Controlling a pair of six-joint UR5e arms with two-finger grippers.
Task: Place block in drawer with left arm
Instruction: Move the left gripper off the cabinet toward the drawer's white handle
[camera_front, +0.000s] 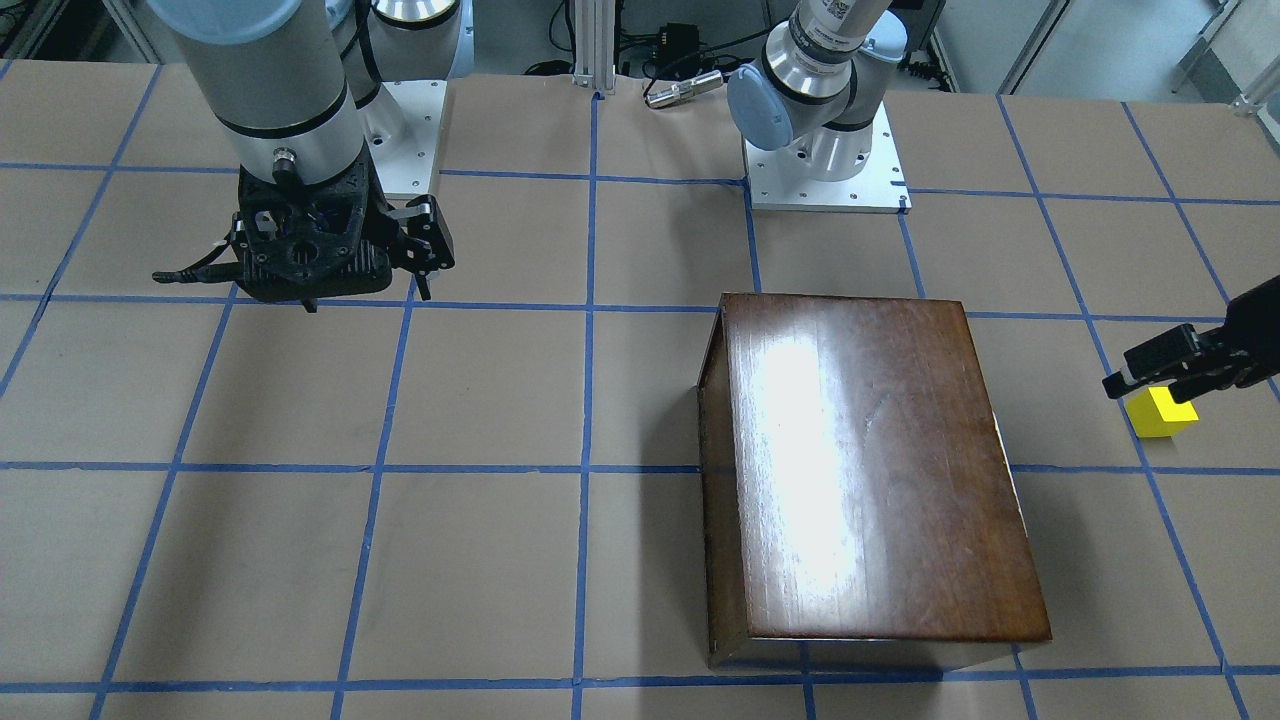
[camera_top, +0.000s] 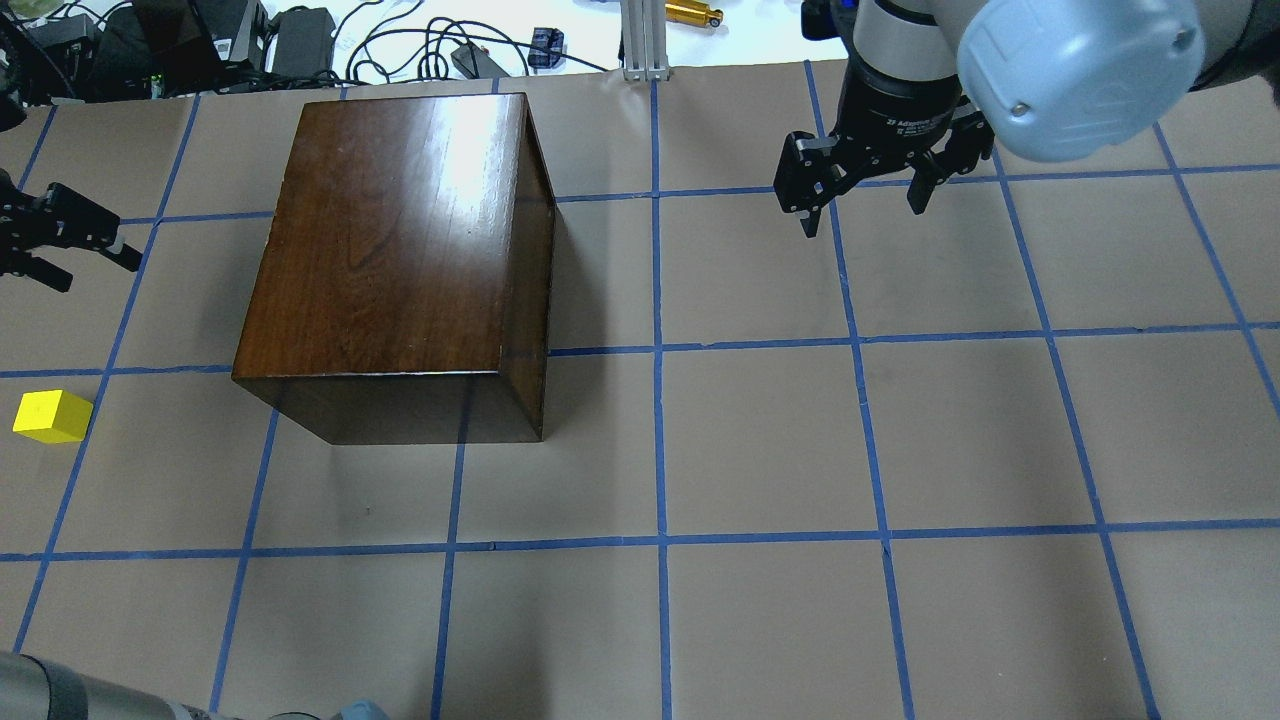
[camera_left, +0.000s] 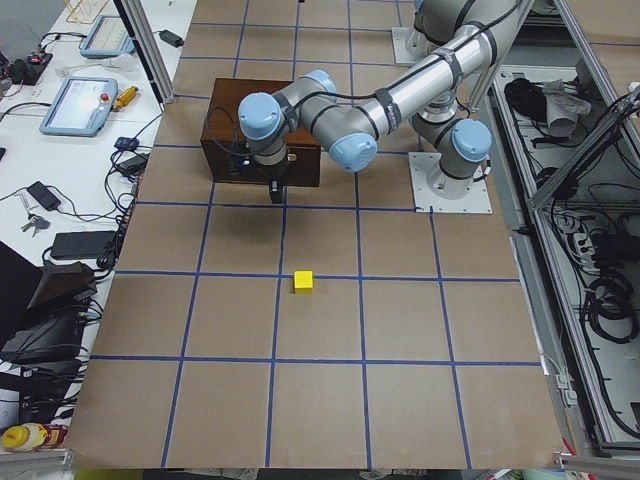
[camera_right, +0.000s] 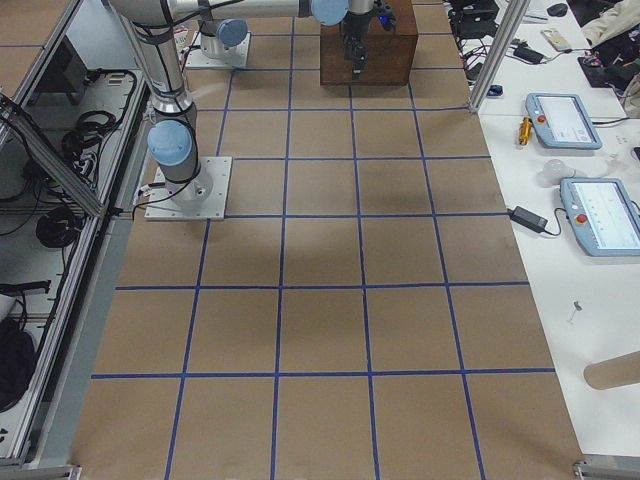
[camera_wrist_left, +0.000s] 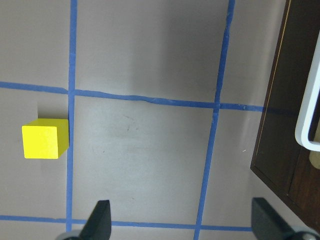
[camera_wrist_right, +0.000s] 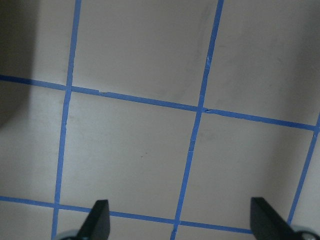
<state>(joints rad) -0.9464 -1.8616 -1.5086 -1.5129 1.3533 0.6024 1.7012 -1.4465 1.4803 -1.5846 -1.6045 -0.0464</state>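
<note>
- Where brown paper crossed by blue tape lines covers it, the table (camera_top: 760, 440) carries only the box and the block; cables (camera_top: 400, 40) and power bricks lie beyond its far edge.
- The left arm (camera_left: 420, 85) reaches out from its base across the near end of the box, with its wrist turned down over the paper.
- The right arm (camera_top: 1070, 70) hangs over the other half of the table, well apart from the box and the block.
- The box (camera_top: 400, 230), glossy and dark brown, stands on the robot's left half of the table. It sits between the right arm and the block.
- The left gripper (camera_wrist_left: 182, 222) hovers above bare paper with its fingers spread wide and nothing between them. In its wrist view the block is off to one side and the box face to the other.
- The right gripper (camera_top: 863, 215) points down at the paper, fingers also apart and holding nothing.
- The drawer (camera_wrist_left: 285, 125) shows only as a dark front panel at the edge of the left wrist view, and appears pushed into the box.
- A pale loop pull (camera_wrist_left: 301, 120) sits on that panel.
- The block (camera_top: 52, 416) rests flat on the paper beside a tape line. It is well apart from the box, on the drawer's side, with only open paper between it and the left gripper.
- A brass-coloured cylinder (camera_top: 693, 13) lies off the far edge.
</note>
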